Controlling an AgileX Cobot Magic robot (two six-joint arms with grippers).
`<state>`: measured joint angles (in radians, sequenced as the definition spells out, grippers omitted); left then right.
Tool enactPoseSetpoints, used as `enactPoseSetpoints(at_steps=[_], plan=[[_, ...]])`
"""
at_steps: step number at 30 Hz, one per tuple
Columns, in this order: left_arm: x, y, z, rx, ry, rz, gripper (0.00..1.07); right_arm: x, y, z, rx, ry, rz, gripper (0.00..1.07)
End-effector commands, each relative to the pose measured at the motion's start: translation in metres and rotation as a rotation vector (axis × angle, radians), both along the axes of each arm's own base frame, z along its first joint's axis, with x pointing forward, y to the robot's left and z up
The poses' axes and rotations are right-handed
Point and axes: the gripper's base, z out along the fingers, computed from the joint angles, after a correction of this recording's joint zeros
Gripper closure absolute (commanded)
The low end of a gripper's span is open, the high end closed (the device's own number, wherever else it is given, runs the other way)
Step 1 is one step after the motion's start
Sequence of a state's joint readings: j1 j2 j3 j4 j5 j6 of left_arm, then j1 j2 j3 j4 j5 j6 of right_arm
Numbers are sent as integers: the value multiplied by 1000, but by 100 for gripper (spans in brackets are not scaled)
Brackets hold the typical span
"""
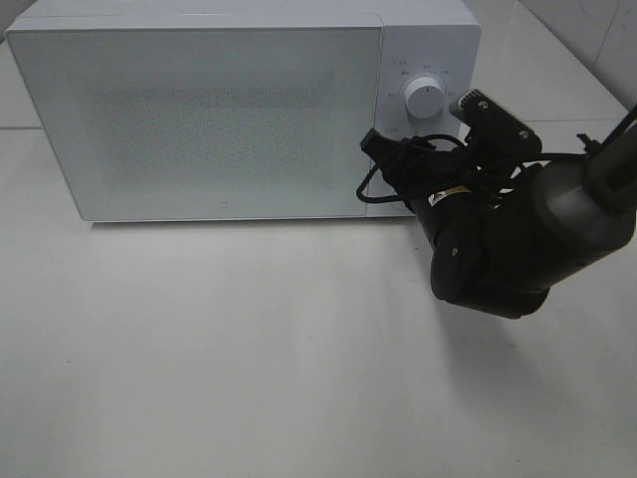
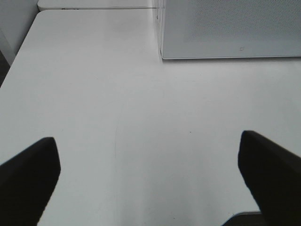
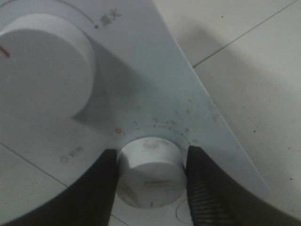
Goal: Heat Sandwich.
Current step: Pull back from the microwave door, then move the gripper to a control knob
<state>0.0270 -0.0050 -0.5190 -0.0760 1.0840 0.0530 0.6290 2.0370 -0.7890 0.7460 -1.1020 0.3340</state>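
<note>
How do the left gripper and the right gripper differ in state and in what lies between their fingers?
The left gripper stands wide open, while the right gripper is closed on the lower knob of the microwave. The left gripper has only bare table between its fingers; the right gripper's fingers flank that knob on both sides. Both have dark fingers.

High view over microwave (image 1: 199, 119), left wrist near table (image 2: 141, 117), right wrist tight on knob (image 3: 149, 172)

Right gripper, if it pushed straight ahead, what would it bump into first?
The lower knob, sitting between its fingers. The right gripper probably can't go far before the microwave's control panel stops it.
</note>
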Motion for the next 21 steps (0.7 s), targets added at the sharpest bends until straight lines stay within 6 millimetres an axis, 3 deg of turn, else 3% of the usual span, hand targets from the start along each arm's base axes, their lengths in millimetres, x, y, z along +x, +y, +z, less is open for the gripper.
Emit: enactPoseSetpoints(at_steps=[1, 3, 21], plan=[[-3, -1, 1, -6, -34, -7, 9, 2, 0, 4, 156, -31, -49, 99], [-3, -1, 1, -6, -34, -7, 9, 2, -1, 5, 282, -41, -81, 99], [-3, -1, 1, -6, -34, -7, 9, 3, 0, 10, 883, -94, -193, 98]])
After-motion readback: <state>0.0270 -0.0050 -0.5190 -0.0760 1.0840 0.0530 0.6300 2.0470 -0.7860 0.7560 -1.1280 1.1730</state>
